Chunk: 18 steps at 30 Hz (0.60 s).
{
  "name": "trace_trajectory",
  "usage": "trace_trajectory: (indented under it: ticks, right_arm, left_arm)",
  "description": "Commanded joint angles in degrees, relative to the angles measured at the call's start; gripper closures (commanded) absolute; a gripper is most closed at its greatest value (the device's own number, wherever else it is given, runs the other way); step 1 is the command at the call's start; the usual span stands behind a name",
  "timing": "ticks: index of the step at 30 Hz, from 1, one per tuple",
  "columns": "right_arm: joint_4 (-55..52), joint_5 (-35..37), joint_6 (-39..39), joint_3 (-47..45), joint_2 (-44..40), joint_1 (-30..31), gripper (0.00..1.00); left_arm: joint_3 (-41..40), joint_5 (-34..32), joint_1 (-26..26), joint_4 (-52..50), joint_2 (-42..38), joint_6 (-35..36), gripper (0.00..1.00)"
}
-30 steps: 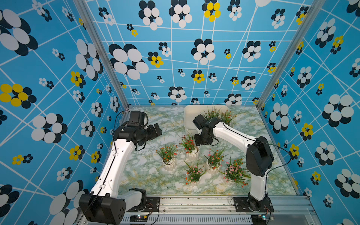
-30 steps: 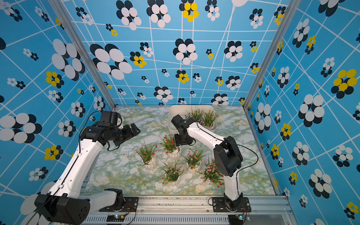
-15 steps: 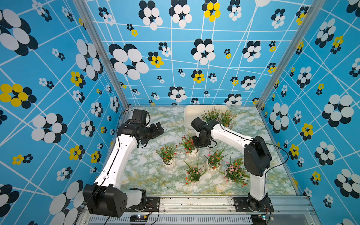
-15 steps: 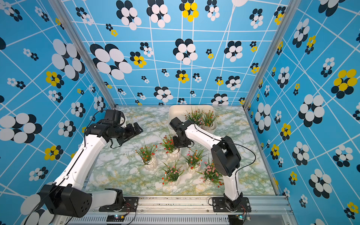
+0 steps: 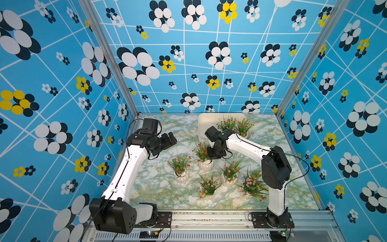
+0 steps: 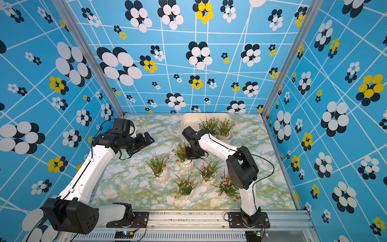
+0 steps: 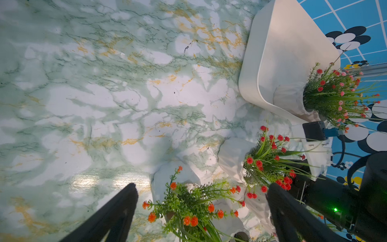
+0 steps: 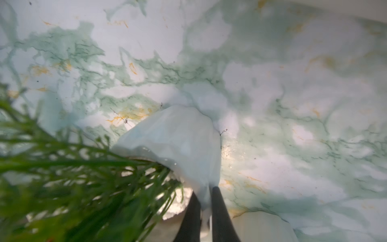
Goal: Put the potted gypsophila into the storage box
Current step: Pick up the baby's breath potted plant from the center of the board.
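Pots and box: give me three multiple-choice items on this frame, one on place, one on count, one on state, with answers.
1. Where is the box? A. at the table's far edge, by the back wall; B. beside the arm bases; C. at the table's centre.
2. How many pots stand in the box? A. one; B. two; C. five.
3. The right gripper is: A. open over the box; B. shut on a pot's wall; C. shut on nothing.
1 A: both top views show it by the back wall.
2 B: two tufts rise from it.
3 B: the wrist view shows its fingers pinching the red-flowered pot's wall.
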Motion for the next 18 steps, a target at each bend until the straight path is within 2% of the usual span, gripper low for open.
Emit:
trace_trajectory:
  ticks: [1,7,13,18]
  right_arm:
    - [-2.4,1.2,-0.9,1.8,-0.6,0.1,1.00]
    - [-9.9,1.3,-4.6,11.8,-0.2,-1.6,1.00]
    - [-20.5,1.3,-8.7,29.3,4.0,-5.2,1.00]
    - [-26.6,2.5,-8.6,45.3,9.5,-9.0,1.00]
  left_arm:
    - [-0.6,0.8,0.3,0.1,-0.9,-0.6,0.01]
    - [-0.6,0.8,0.3,-0.1,-1.0,-0.3,0.01]
    - [-0.3,0.8,0.4,-0.1,-1.1,-0.3,0.00]
    - [-0.1,0.9,0.3,-0.2,-0.9,-0.3,0.00]
